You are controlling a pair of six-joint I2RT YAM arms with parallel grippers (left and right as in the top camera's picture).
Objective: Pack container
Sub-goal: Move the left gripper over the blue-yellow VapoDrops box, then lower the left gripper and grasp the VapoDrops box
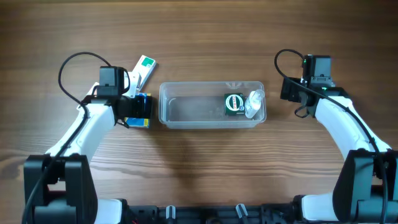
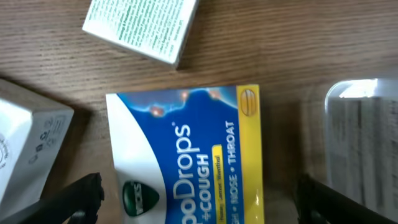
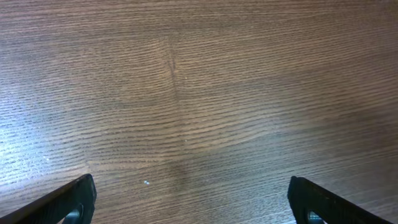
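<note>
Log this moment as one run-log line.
left gripper: open, over blue-and-yellow cardboard cough-drop box | right gripper: open, over wooden table | clear plastic rectangular container: holds square green box and whitish item

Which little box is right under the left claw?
The blue and yellow cough drops box, lying flat below the left gripper and its open fingers. The white box with green print lies farther off; a second white box sits aside.

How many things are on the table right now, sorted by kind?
Clear container: 1
Small boxes outside it: 3 (blue-and-yellow cough drops box, green-and-white box, white box)
Items inside it: 2 (green square box, clear whitish item)
Total: 6
</note>
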